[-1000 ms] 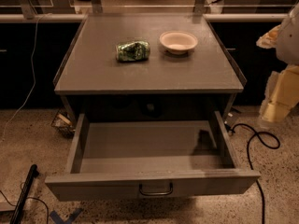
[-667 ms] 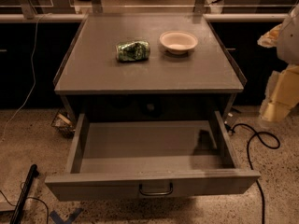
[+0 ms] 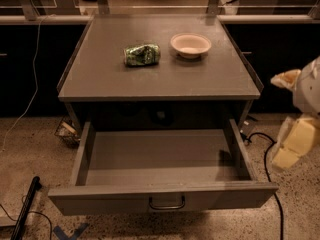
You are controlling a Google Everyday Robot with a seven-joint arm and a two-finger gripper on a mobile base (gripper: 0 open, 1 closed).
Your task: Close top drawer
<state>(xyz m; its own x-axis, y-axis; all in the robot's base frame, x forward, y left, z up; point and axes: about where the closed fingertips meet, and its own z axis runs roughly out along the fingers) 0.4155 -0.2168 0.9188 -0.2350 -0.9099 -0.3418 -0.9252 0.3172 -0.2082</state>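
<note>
Speckled floor [image 3: 30, 149] surrounds a grey bench [image 3: 100, 79]. Off its right side, apart from it, hangs the pincer [image 3: 296, 139]; it is wide open. Left of the pincer and slightly lower, the top drawer [image 3: 160, 196] stands pulled far out. Up and left of the pincer, a green can [image 3: 142, 54] and a bowl [image 3: 190, 44] sit near each other on the bench.

The top drawer [image 3: 162, 199] is plain grey, inside and on its front, with a metal-coloured pull [image 3: 166, 203]. The table [image 3: 100, 79] is the same grey. The can [image 3: 142, 54] is green with pale flecks, and the bowl [image 3: 190, 44] is cream. The floor [image 3: 30, 144] is beige with dark specks. At the right edge, the gripper [image 3: 287, 151] is pale yellow.
</note>
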